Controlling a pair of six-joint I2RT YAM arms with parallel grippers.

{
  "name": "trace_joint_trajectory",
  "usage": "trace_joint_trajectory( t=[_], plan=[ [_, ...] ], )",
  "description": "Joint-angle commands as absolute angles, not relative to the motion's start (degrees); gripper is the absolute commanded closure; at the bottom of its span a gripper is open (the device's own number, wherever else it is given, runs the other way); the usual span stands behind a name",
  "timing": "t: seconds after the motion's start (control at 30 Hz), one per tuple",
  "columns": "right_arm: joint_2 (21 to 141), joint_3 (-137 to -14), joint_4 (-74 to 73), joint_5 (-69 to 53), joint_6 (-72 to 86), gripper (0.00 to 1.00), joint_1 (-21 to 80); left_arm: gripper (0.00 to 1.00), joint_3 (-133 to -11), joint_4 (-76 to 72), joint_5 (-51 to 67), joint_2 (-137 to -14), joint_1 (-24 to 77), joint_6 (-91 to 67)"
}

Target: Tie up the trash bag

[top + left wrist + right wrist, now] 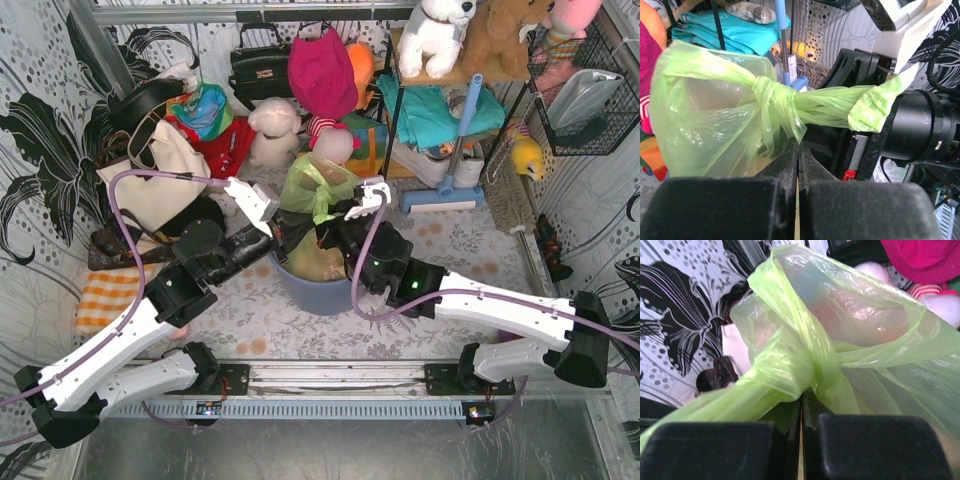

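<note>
- Sitting in blue-grey bin (322, 292) between both arms: trash bag (318, 188), crumpled tan paper (310, 262) showing through.
- Clamping left gripper (798, 155) fully down on bag film, just under knot (777, 97).
- Pinching opposite tail with right gripper (801, 410), also closed tight.
- Risking tear under harder pull, tails thinning; risking slip from jaws, knot loosening.
- Showing thin, glossy, translucent film, wrinkled, twisted into tight ropes.

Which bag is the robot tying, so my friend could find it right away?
Look at the middle of the table, where a round blue-grey bin stands. The trash bag sticks up out of it. Unlike the cream tote bag to the left, it is thin, see-through light-green plastic, twisted into a knot at the top.
</note>
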State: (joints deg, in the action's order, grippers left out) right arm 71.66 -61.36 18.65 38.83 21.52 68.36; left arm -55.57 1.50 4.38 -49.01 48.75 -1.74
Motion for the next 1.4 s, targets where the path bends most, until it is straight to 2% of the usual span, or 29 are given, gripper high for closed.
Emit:
trace_joint_trajectory(
  t=[0.0, 0.37, 0.5, 0.8, 1.0, 1.17, 1.37],
  plan=[
    [72.16, -56.92, 42.92, 40.36, 15.45, 1.0, 68.79, 0.99, -57.31, 3.05, 7.11, -47.9, 48.53, -3.81],
    [74.23, -48.8, 69.43, 40.23, 8.36, 1.0, 68.77, 0.97, -57.74, 7.87, 8.28, -47.7, 48.52, -5.36],
    [74.68, -46.16, 76.96, 40.33, 6.73, 1.0, 68.85, 0.91, -57.95, 7.3, 7.25, -47.79, 48.52, -5.22],
    [75.76, -44.98, 85.28, 43.83, 2.47, 1.0, 69.17, 0.87, -60.39, 6.73, 6.3, -49.6, 48.52, -3.48],
    [76.22, -45.04, 85.13, 43.36, 2.42, 1.0, 69.28, 0.65, -65.25, 9.84, -2.05, -50.56, 48.52, 0.03],
    [75.48, -44.6, 84.05, 43.72, 2.59, 1.0, 69.27, 0.58, -68.39, 8.59, -11.05, -50.0, 48.52, 5.18],
    [74.39, -44.49, 81.58, 43.62, 3.54, 1.0, 69.27, 0.44, -69.37, 5.86, -16.31, -53.0, 48.52, 12.89]
  ],
)
